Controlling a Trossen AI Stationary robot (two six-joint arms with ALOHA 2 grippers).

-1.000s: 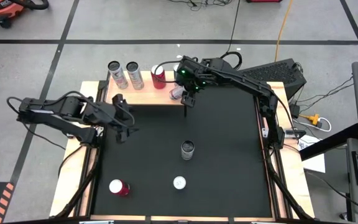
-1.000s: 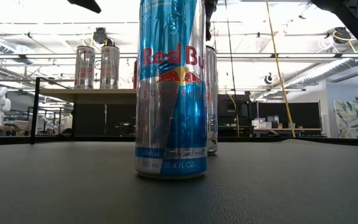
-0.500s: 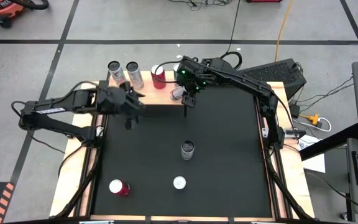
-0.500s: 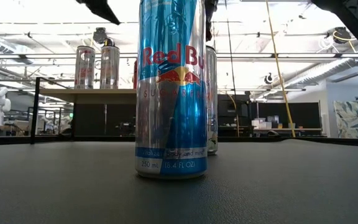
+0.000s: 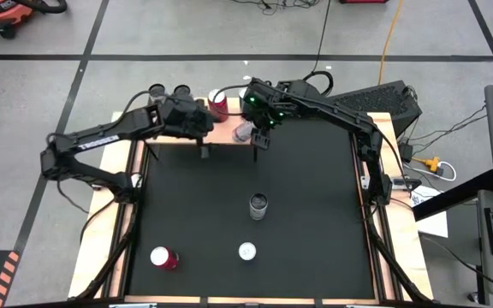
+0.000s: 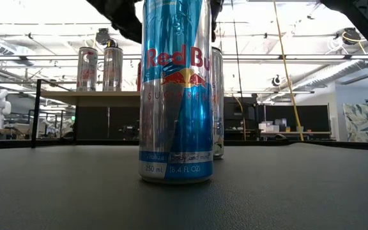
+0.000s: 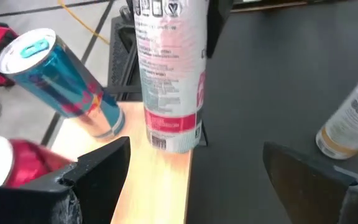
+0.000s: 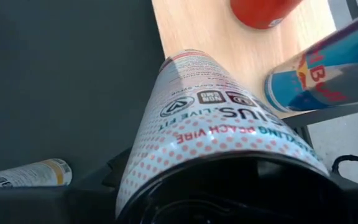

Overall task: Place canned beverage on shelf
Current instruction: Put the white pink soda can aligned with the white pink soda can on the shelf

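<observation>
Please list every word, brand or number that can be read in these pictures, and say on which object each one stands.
"Red Bu": blue and silver Red Bull can, low view.
"250 mL" and "8.4 FL OZ": same can's bottom band.
"LIVE FIT" and "PEACH VIBE": dotted white can, right wrist view, seen inverted.
Small print on the white and pink can: too blurred.

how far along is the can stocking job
Done: two silver cans and a red can stand on the light wooden shelf.
In hand: the right gripper holds a white pink-labelled can at the shelf's edge; the open left gripper hovers beside it.
Left: a grey can, a blue can and a second red can on the black mat.
</observation>
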